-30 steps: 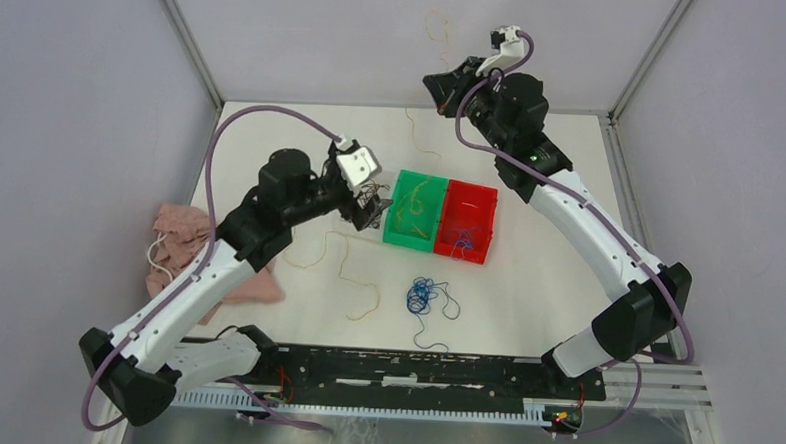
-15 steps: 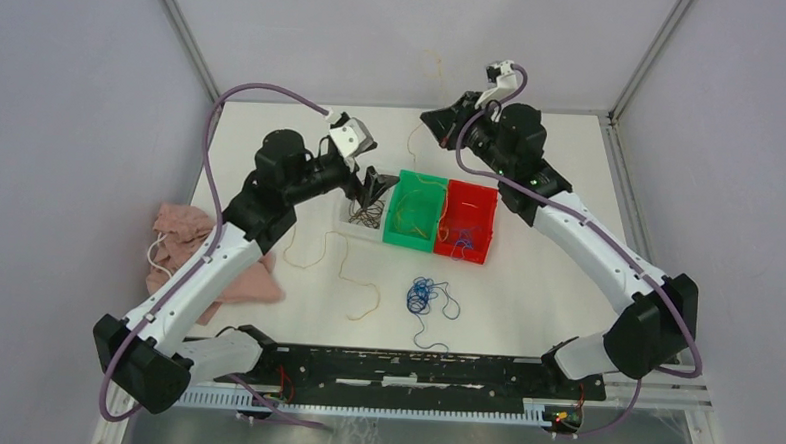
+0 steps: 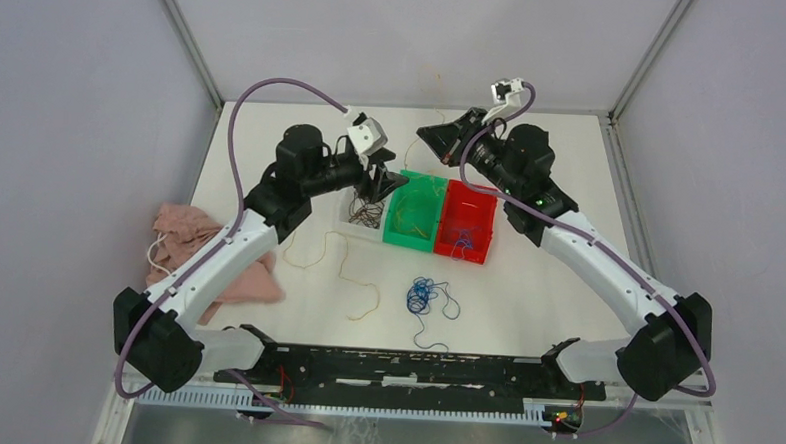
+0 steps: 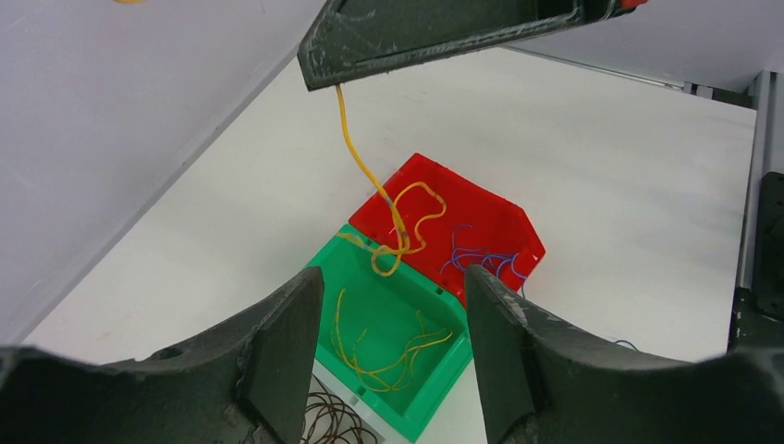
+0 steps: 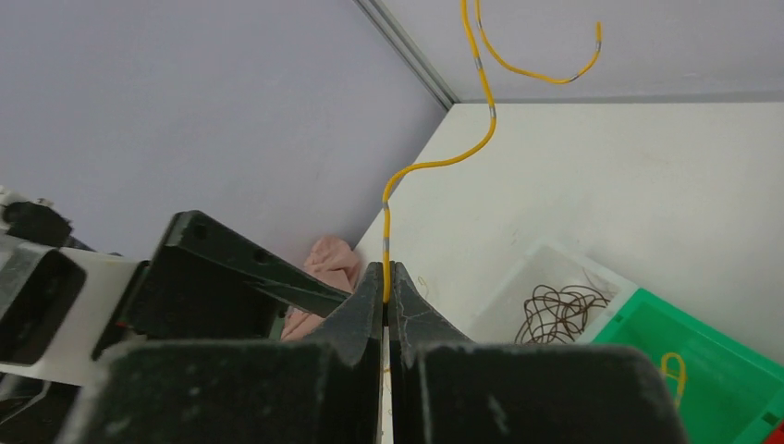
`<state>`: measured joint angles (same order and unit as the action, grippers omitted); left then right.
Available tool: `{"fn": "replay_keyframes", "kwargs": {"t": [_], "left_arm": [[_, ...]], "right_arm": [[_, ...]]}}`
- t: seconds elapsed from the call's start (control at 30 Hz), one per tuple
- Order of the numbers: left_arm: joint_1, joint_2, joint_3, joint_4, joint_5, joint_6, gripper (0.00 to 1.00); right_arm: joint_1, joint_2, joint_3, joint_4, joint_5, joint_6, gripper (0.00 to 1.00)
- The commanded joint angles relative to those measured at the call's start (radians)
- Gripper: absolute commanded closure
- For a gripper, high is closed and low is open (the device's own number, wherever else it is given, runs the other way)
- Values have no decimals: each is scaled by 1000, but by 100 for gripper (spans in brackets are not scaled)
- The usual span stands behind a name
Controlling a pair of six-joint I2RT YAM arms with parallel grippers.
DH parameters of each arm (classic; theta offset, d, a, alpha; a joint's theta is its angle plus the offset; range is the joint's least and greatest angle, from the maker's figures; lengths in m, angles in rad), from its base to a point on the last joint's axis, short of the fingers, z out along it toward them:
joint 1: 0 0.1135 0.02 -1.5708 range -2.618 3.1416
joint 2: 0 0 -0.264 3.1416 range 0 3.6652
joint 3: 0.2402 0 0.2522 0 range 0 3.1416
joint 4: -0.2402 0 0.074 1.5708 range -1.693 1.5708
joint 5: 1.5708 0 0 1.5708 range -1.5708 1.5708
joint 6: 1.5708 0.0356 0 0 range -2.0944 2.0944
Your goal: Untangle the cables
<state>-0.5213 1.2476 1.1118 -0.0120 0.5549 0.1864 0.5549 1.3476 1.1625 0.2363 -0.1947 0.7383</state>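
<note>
My right gripper (image 3: pixel 429 137) is shut on a yellow-orange wire (image 5: pixel 434 165), pinched between the fingertips (image 5: pixel 385 277). The wire hangs down from it (image 4: pixel 356 157), its curly end over the seam between the green bin (image 4: pixel 365 277) and the red bin (image 4: pixel 495 217). My left gripper (image 3: pixel 382 182) is open and empty above the bins (image 4: pixel 393 342). More yellow strands (image 4: pixel 388 356) lie in the green bin, blue strands (image 4: pixel 476 259) in the red bin. Brown wires (image 3: pixel 366 214) lie in a clear bin (image 5: pixel 545 259). A blue tangle (image 3: pixel 423 295) and a loose yellow strand (image 3: pixel 352 272) lie on the table.
A pink cloth (image 3: pixel 193 248) lies at the table's left edge. The three bins stand side by side in the middle of the table (image 3: pixel 526 288). The enclosure's walls close the back and sides. The two grippers are close together above the bins.
My left gripper let the brown wires go into the clear bin, then moved slightly right. My right gripper came down and forward with the yellow wire.
</note>
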Motion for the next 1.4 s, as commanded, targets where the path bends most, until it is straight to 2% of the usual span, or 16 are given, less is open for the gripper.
{"fn": "replay_keyframes", "kwargs": {"t": [0.0,0.3,0.33,0.47,0.57,0.73,0.83,1.0,1.2,1.37], "left_arm": [[4,-6,50,24,22,-25,37],[6,-3,68,29,85,-43,42],[6,-1,70,16,98,-35,47],[6,-4,71,-47,110,30,78],[7,-15,78,-83,104,70,95],[6,-57,98,-116,111,173,97],[4,-93,79,-105,115,238,97],[-3,-129,49,-92,115,316,97],[-3,-131,40,-151,103,349,97],[-2,-135,0,-239,99,337,97]], "right_arm": [[20,-47,-13,77,-10,41,99],[70,-67,-42,81,8,53,99],[72,-71,-46,80,10,53,99],[76,-83,-55,72,12,55,99],[76,-95,-60,41,25,56,99],[76,-86,-60,-89,86,81,99],[76,-53,-55,-130,39,122,98],[75,-11,-53,-159,-117,207,80],[47,-48,-120,-177,-226,344,44],[27,-87,-136,-298,-282,338,31]]}}
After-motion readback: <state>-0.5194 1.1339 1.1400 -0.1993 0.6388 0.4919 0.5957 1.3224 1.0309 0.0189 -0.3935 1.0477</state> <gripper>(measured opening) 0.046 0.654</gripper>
